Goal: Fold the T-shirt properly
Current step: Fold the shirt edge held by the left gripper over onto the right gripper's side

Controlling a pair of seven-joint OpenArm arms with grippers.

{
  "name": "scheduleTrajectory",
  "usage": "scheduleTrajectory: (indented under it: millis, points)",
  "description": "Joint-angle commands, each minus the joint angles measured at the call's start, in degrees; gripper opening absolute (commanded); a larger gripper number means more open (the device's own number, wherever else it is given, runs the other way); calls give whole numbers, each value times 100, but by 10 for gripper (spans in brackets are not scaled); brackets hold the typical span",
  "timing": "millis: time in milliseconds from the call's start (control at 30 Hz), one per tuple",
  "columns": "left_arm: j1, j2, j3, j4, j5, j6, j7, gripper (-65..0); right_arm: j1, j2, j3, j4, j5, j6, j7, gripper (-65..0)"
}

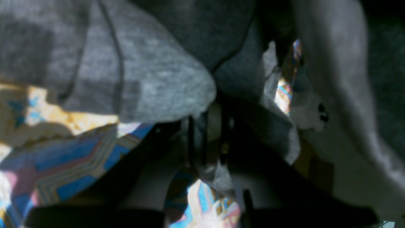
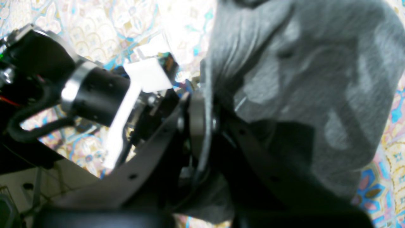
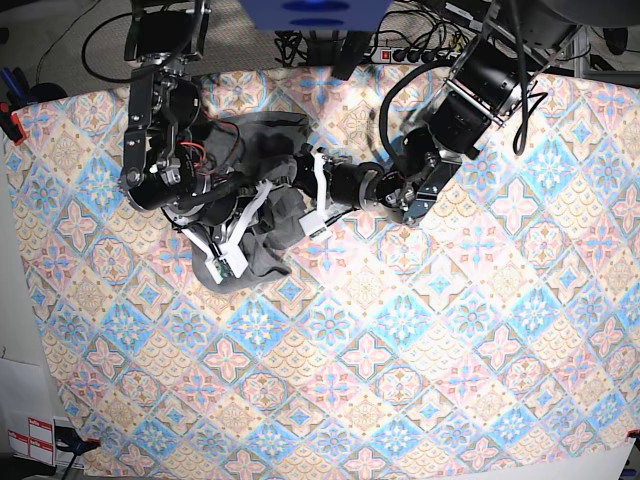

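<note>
Heather-grey T-shirt (image 3: 262, 215) bunched in a heap at the upper left of the pastel tile-patterned tablecloth (image 3: 420, 340), left gripper (image 1: 207, 144) clamped on a fold of it, right gripper (image 2: 199, 126) likewise pinching its fabric, both arms meeting over the heap
</note>
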Motion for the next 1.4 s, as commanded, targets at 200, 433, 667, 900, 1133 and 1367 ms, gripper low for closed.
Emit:
scheduleTrajectory:
  millis: [200,433,667,900,1133,1367]
  points:
    - [110,-774,43,-127,-444,390,499,-591,87,15,3,112,107,11,98,-643]
    - [233,-906,16,-127,-444,390,499,-402,-54,15,-6,112,107,11,98,-643]
    - [479,-1222,-370,-110,-962,390,473,-403,-72,252,-753,130,107,11,98,-643]
    - [505,-1512,-608,101,-1446,390,491,-402,-10,234,-1158,130,107,11,98,-643]
    - [505,-2040,-766,101,-1964,390,473,-402,25,252,-1457,103,116,11,46,-639]
    - [672,-2426,-1566,84,-2175,390,491,-402,122,261,-1826,103,116,11,-438,-542]
